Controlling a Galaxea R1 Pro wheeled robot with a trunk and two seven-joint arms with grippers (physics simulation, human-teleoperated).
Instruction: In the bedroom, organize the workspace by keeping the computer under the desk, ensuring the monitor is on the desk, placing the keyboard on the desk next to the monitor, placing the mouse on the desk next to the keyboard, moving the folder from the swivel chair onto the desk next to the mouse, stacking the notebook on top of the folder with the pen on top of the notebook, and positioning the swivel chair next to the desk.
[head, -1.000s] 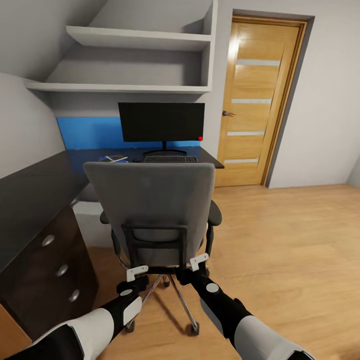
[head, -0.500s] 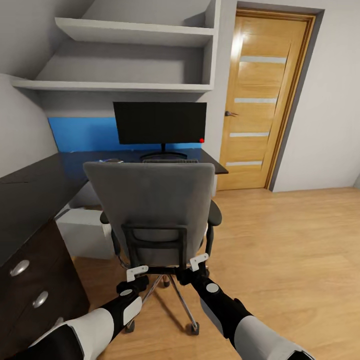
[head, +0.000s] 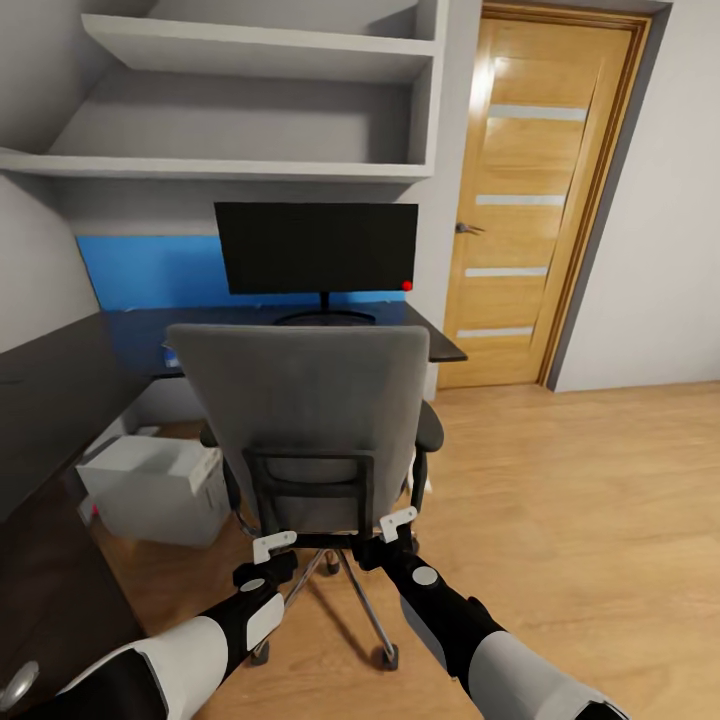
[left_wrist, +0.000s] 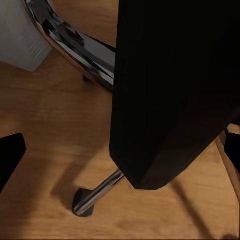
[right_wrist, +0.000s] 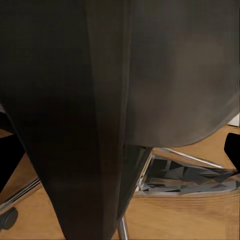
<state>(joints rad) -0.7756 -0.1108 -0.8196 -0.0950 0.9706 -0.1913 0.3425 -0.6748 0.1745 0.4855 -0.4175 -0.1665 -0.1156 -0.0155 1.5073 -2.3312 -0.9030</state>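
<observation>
- Grippers: the left gripper (head: 268, 556) and right gripper (head: 392, 532) sit at lower centre of the head view, both against the black frame under the backrest of the grey padded swivel chair (head: 305, 420). In the wrist views the dark fingertips stand wide apart at the frame edges, so both claws read as released, pressing rather than clamping.
- Step in hand, as judged: pushing the chair toward the desk. Keep both contact points level and the push straight, so the chrome five-star base (left_wrist: 75, 45) rolls on its casters without swivelling.
- Clearance: the light grey-white boxy computer tower (head: 155, 488) stands on the wood floor at left, under the desk and just beside the chair's path; steer to avoid clipping it.
- Desk: the glossy black L-shaped desk (head: 60, 365) runs from lower left to centre. The wide black flat monitor (head: 316, 248) stands on it beyond the chair.
- Containers: the white wall shelves (head: 250, 110), upper left, look bare. A corner of the blue folder shows on the desk just left of the backrest; other desk items are hidden by it.
</observation>
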